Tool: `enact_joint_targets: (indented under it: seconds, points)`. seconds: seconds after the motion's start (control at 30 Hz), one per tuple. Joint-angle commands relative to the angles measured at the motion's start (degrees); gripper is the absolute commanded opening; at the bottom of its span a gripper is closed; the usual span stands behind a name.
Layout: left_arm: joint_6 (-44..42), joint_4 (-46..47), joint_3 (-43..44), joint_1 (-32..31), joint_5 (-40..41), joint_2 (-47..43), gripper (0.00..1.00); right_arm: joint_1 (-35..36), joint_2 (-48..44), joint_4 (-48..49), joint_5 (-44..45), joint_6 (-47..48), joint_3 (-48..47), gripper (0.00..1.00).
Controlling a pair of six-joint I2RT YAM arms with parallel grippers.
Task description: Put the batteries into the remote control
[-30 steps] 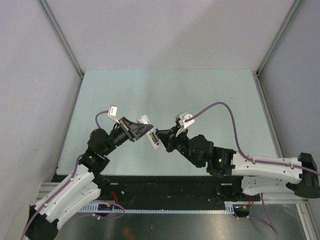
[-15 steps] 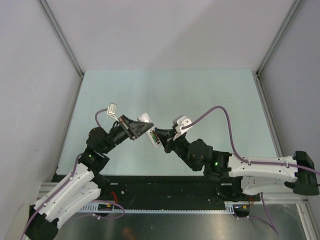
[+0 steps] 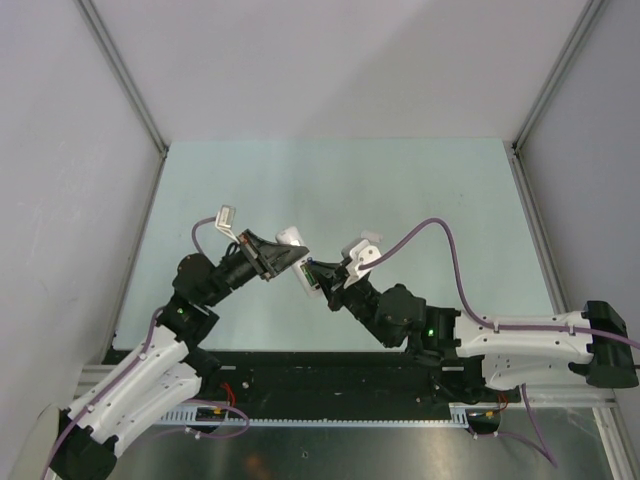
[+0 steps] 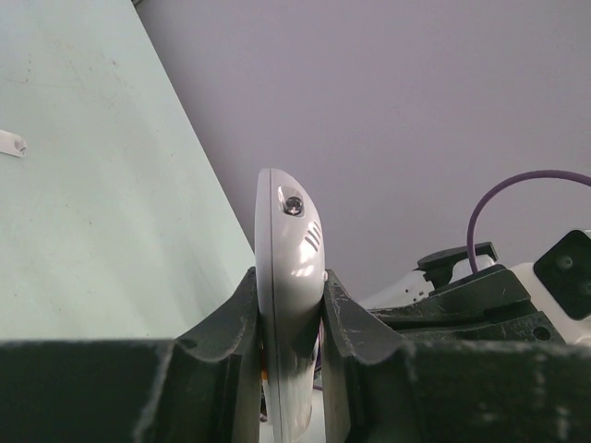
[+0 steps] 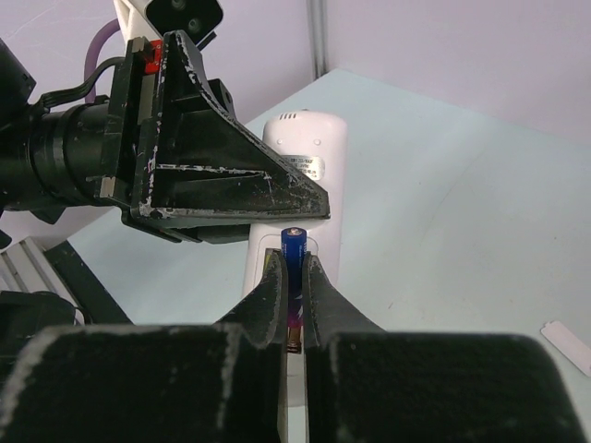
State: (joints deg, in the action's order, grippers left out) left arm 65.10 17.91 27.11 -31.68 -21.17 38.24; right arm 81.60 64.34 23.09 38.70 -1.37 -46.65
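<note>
Remote control [image 4: 291, 221] clamped on its edge in left gripper [image 4: 289, 277], lifted over middle of table [image 3: 420, 200], toward near edge. Purple battery [image 5: 294, 242] pinched tight in right gripper [image 5: 294, 272], just at remote's back compartment.

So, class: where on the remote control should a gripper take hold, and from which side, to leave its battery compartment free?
Probably as the left gripper does: pinch the remote control across its two flat faces, above the recessed compartment, coming in from a long side edge. Its slim, flat body suits that pinch, and the purple battery gets a clear way in.
</note>
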Motion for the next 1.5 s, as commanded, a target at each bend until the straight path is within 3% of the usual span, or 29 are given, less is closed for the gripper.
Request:
enact_joint_targets:
  seconds: [0.0,0.53,1.0,1.47]
  points:
    - [1.7,2.7,3.1,0.4,-0.8,-1.1,0.00,0.6,0.4,3.5,1.6,1.2,0.5,0.00]
    - [1.1,2.8,3.9,0.5,-0.6,-2.4,0.00,0.8,0.0,-5.3,-0.6,0.7,0.5,0.00]
    - [-0.7,4.2,4.5,0.4,1.3,-4.2,0.00,-0.1,-0.2,-13.8,-3.0,-7.5,0.1,0.00]
    - [-5.4,6.2,4.6,0.4,1.8,-6.7,0.00,-4.2,5.7,-27.2,-10.3,-14.8,-7.7,0.00]
